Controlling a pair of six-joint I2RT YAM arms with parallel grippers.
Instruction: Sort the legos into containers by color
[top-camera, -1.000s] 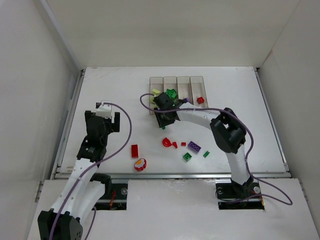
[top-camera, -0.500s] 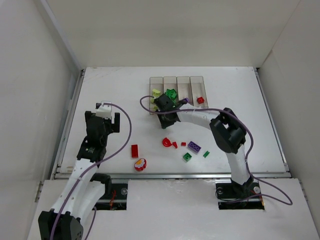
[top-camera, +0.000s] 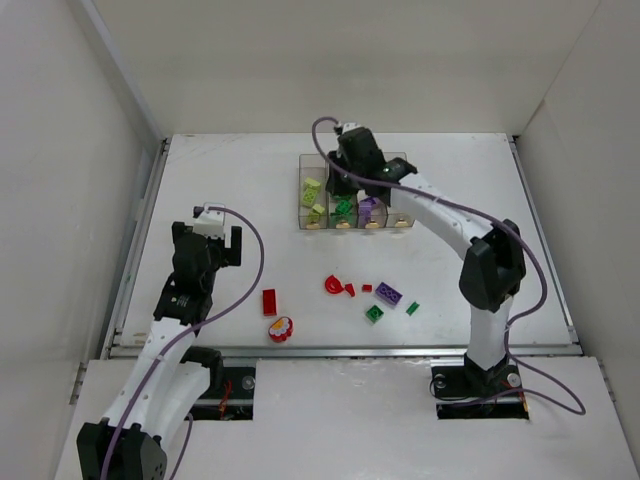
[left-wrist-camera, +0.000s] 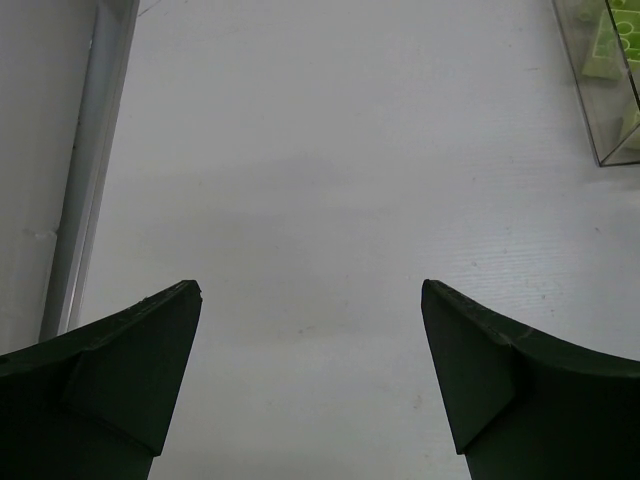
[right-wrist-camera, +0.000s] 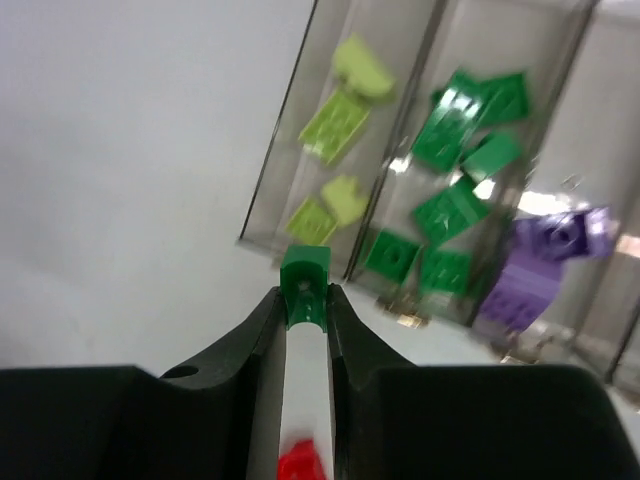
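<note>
My right gripper (right-wrist-camera: 305, 296) is shut on a small green lego (right-wrist-camera: 305, 283) and hangs high over the containers (top-camera: 303, 205), a row of clear bins. From above, the right gripper (top-camera: 338, 183) covers part of the row. The bins hold yellow-green legos (right-wrist-camera: 335, 130), green legos (right-wrist-camera: 455, 130) and two purple legos (right-wrist-camera: 540, 270). Loose legos lie on the table: a red brick (top-camera: 269, 301), a red rounded piece (top-camera: 333, 284), a purple brick (top-camera: 389, 294) and a green brick (top-camera: 374, 313). My left gripper (top-camera: 207, 238) stands open over bare table at the left, nothing between its fingers (left-wrist-camera: 150, 350).
A red, yellow and white round piece (top-camera: 281, 328) lies near the front edge. A small green piece (top-camera: 412, 308) and two small red bits (top-camera: 367, 288) sit by the purple brick. White walls enclose the table. The left end of the bin row (left-wrist-camera: 600, 90) shows in the left wrist view.
The right gripper closed on the green lego at the near end of the bins, then rose and swung back over the row. The left arm stayed put.
</note>
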